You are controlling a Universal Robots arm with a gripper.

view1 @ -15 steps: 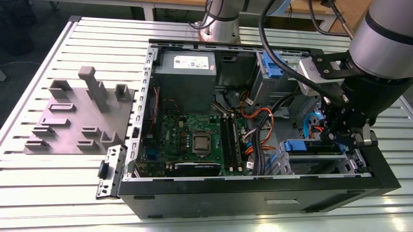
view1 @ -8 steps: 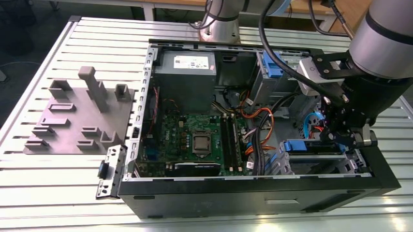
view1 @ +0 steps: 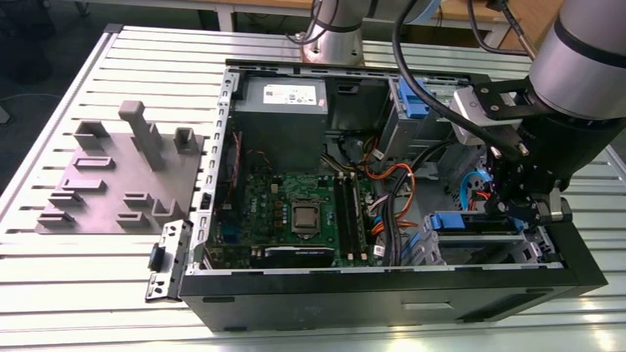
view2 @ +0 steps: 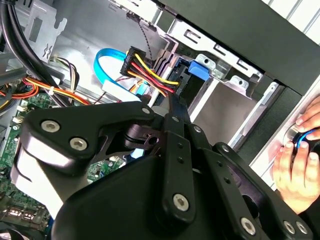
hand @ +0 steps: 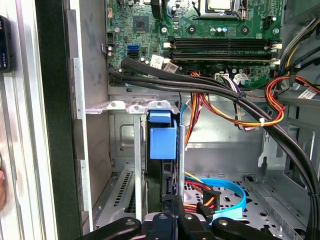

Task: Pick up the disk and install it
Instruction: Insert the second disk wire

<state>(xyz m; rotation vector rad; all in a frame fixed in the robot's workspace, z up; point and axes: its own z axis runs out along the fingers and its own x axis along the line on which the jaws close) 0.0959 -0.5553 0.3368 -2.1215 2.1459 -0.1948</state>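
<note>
The disk [view1: 459, 220] sits edge-on in the drive bay at the front corner of the open computer case [view1: 323, 293], on the exterior view's right. Its blue plastic frame [hand: 163, 135] shows between the bay's metal rails, and a blue tab [view2: 197, 70] shows in the second wrist view. My gripper [view1: 515, 209] reaches down into the case right behind the disk. Its fingers [view2: 171, 107] come together to a point at the disk's dark rear end, beside a red-and-yellow power plug [view2: 150, 75]. Both wrist views show the gripper [hand: 176, 220] shut; nothing visible is pinched between the fingers.
Black, orange and blue cables [hand: 225, 95] cross the case beside the bay. The motherboard [view1: 293, 213] and a grey metal box [view1: 284, 103] fill the rest of the case. A grey slotted tray [view1: 117, 183] stands on the table [view1: 78, 279]. A person's hand [view2: 300, 165] rests outside the case wall.
</note>
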